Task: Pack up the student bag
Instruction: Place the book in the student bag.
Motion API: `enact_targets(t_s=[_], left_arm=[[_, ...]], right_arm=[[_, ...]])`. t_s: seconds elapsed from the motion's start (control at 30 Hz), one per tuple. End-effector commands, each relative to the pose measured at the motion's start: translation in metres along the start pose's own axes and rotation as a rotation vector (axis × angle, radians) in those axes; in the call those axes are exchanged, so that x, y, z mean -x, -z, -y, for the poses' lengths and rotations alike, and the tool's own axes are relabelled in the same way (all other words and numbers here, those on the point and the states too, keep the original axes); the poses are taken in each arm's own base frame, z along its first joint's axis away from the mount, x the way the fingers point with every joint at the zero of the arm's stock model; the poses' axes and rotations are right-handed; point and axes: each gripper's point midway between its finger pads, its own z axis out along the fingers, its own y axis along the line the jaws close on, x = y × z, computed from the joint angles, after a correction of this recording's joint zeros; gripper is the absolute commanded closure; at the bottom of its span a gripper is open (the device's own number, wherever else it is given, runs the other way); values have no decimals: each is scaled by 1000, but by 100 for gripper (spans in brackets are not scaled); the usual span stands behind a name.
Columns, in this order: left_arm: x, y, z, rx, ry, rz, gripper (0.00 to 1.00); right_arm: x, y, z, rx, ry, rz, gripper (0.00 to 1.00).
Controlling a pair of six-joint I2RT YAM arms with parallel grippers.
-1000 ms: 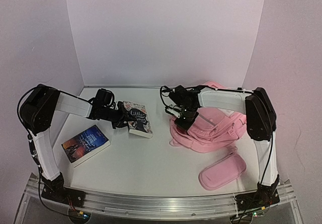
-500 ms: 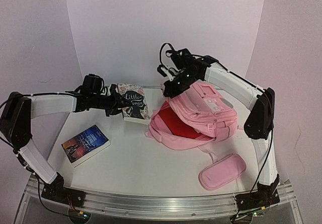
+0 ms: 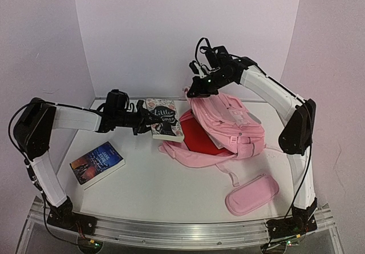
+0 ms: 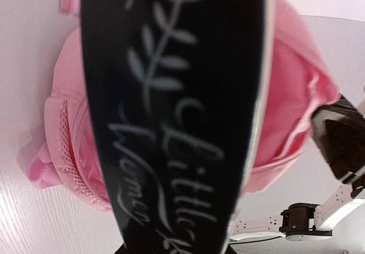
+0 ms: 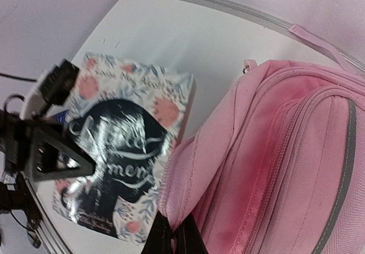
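The student bag (image 3: 231,125), large and pink, lies at centre right with its mouth gaping toward the left and its red lining (image 3: 201,138) showing. My right gripper (image 3: 198,88) is raised above it, shut on the edge of the top flap (image 5: 197,168), the fabric pinched between the fingertips (image 5: 178,240). My left gripper (image 3: 142,120) is shut on the left edge of a floral "Little Women" book (image 3: 165,120), held off the table with its right edge at the bag's mouth. In the left wrist view the book's dark cover (image 4: 177,111) hides the fingers.
A blue paperback (image 3: 97,162) lies flat at front left. A small oblong pink pencil case (image 3: 252,194) rests at front right. A bag strap (image 3: 231,177) trails toward the pencil case. White walls close in the back and both sides.
The right gripper has lifted the bag's flap up and back, opening the mouth wide. The left gripper has carried the book off the table and rightward to the opening.
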Motion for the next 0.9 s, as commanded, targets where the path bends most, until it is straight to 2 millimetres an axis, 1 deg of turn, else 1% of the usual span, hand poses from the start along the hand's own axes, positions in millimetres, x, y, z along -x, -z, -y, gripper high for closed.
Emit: enact_targets(t_s=[0.0, 0.03, 0.17, 0.2, 0.3, 0.33, 0.43, 0.47, 0.5, 0.57, 0.6, 0.67, 0.73, 0.77, 0.83, 0.87], left_arm=[[8, -36, 53, -176, -88, -6, 100], [10, -42, 54, -178, -89, -9, 100], [23, -64, 44, -182, -60, -2, 100], [27, -70, 45, -186, -58, -3, 100], [28, -92, 40, -167, -43, -31, 100], [27, -99, 35, -158, -25, -37, 100], [25, -115, 13, -127, 68, -43, 100], [24, -121, 9, -127, 85, -50, 100], [21, -127, 9, -135, 88, -66, 100], [9, -146, 8, -144, 84, -133, 100], [6, -153, 19, -167, 63, -160, 100], [-10, -171, 12, -142, 67, -231, 100], [-18, -177, 0, -84, 75, -253, 100], [-21, -177, -9, -61, 88, -258, 100], [-29, -169, -39, 25, 147, -250, 100], [-32, -163, -45, 46, 154, -247, 100]], right_arm=[[72, 36, -30, 112, -36, 255, 100], [74, 34, -32, 124, -49, 260, 100], [75, 30, -36, 158, -76, 259, 100], [74, 29, -36, 164, -81, 257, 100], [77, 28, -37, 174, -100, 267, 100], [79, 28, -38, 179, -104, 275, 100], [87, 30, -44, 209, -122, 300, 100], [88, 30, -46, 219, -126, 307, 100], [90, 30, -49, 229, -129, 311, 100], [89, 28, -56, 250, -132, 311, 100], [88, 27, -59, 261, -134, 307, 100], [86, 24, -67, 280, -131, 299, 100], [85, 21, -70, 289, -131, 297, 100], [85, 21, -70, 291, -133, 299, 100], [86, 22, -71, 294, -125, 301, 100], [85, 23, -71, 292, -115, 301, 100]])
